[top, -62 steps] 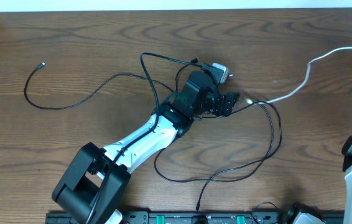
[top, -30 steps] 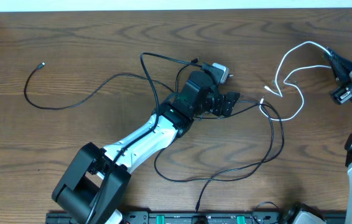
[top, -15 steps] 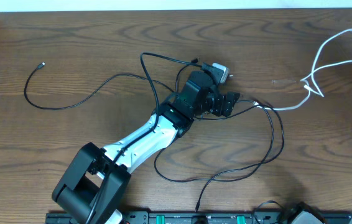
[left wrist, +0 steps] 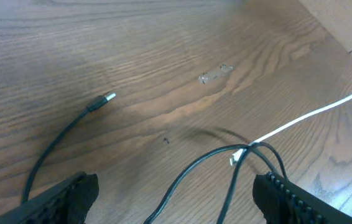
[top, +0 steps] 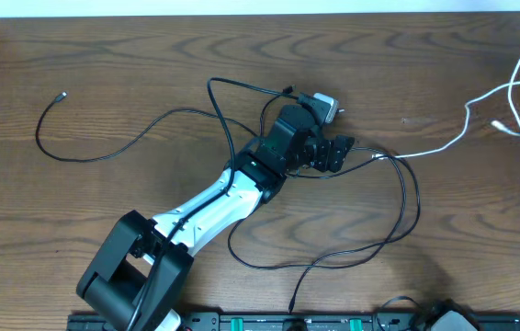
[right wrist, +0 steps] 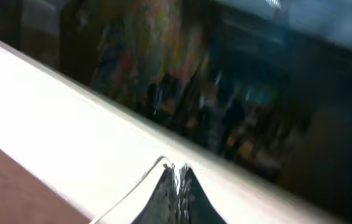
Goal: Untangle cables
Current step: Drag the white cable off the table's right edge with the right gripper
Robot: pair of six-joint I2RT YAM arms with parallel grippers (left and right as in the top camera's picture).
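Note:
My left gripper [top: 343, 154] is open at the table's middle, low over the tangle. In the left wrist view [left wrist: 175, 190] two black cable strands [left wrist: 191, 177] run between its fingers without being held. The black cables [top: 405, 207] loop around and below it. The white cable [top: 444, 145] starts at the tangle's knot [left wrist: 245, 151] and runs to the right edge, lifted. My right gripper [right wrist: 176, 172] is outside the overhead view; in the right wrist view it is shut on the white cable [right wrist: 132, 190], raised and pointing off the table.
A separate black cable [top: 90, 138] lies at the left. A grey-white camera sits on my left gripper. A loose black plug end [left wrist: 104, 99] lies ahead of the left fingers. The white table border [top: 242, 7] runs along the back.
The white cable's loops have been drawn right and upward, and its plug end now hangs at the far right. The right gripper has left the overhead view. The left arm has not moved.

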